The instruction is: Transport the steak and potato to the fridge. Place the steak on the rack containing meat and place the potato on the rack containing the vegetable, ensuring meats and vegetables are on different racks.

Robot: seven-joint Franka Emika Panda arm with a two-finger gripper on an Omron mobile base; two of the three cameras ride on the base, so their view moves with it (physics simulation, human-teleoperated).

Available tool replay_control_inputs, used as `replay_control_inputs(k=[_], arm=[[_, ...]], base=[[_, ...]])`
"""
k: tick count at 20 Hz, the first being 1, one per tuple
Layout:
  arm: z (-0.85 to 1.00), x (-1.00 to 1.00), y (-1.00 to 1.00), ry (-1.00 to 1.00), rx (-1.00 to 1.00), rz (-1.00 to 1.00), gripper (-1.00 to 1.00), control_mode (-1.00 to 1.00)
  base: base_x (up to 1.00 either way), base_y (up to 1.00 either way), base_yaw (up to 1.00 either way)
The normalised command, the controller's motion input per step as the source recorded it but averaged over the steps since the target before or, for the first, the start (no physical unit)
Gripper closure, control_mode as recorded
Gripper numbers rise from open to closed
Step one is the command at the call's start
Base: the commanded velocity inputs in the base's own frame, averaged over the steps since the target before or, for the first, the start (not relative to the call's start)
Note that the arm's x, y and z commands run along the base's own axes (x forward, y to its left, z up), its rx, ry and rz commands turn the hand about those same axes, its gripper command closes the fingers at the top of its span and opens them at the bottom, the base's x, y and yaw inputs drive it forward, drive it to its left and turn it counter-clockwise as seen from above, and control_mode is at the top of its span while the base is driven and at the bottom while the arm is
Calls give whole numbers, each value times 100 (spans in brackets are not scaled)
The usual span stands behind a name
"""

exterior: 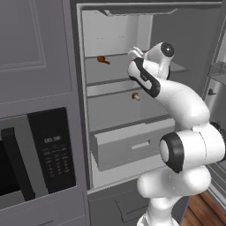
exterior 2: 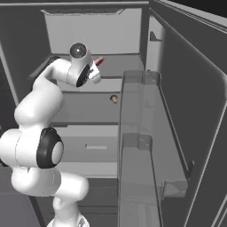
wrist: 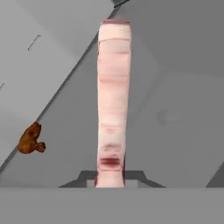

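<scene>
Item: steak (wrist: pixel 113 100), centre of hand view, clamped edge-on in my gripper (wrist: pixel 109 177) over the upper rack (exterior: pixel 115 69) in the fridge (exterior: pixel 114 31). Step: placing. Next, I judge: lower, release beside the meat piece (wrist: pixel 29 140).

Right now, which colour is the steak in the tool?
Pale pink with red streaks; the steak shows best in the hand view.

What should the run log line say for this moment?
tool: shut on steak | position: at upper shelf of fridge | brown meat piece: on same shelf | steak: not released
</scene>
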Motion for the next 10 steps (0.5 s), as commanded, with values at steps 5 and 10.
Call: replay_control_inputs(k=[5,10], arm=[[-29,50,1,2,0,0,-100,-100],[-28,40,2,-17,0,0,-100,-100]], base=[[0,0,0],[0,0,0]])
